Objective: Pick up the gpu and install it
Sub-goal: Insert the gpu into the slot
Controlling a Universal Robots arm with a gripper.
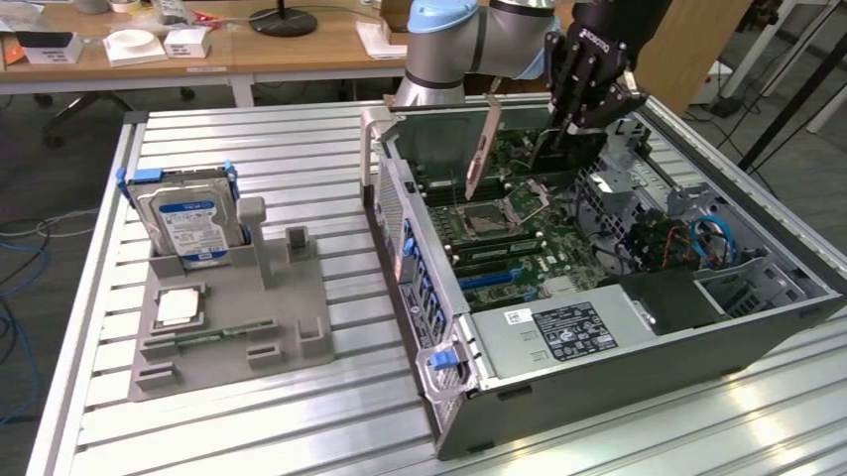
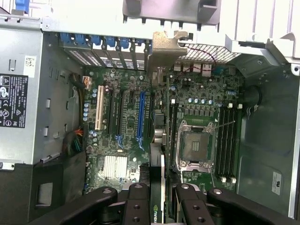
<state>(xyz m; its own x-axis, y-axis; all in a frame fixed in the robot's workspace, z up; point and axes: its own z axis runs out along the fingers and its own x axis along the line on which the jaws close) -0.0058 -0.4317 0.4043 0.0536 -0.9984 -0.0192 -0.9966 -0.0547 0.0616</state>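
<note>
Between fingers (image 2: 138, 206), gpu (image 2: 157, 171), partly hidden.

a robotics lab or test workshop: a slotted aluminium desk (image 1: 265, 149) carries an open tower computer case (image 1: 556, 397), its motherboard (image 2: 126, 117) bare, and a grey moulded parts fixture (image 1: 285, 297) holding a hard drive (image 1: 192, 223). a universal robots arm (image 1: 457, 40) stands at the far edge. wooden office desks (image 1: 292, 50) and loose floor cables (image 1: 16, 248) lie beyond.

In the pincer (image 2: 157, 200), the gpu (image 2: 157, 176) hangs over the motherboard (image 2: 123, 117)
</note>
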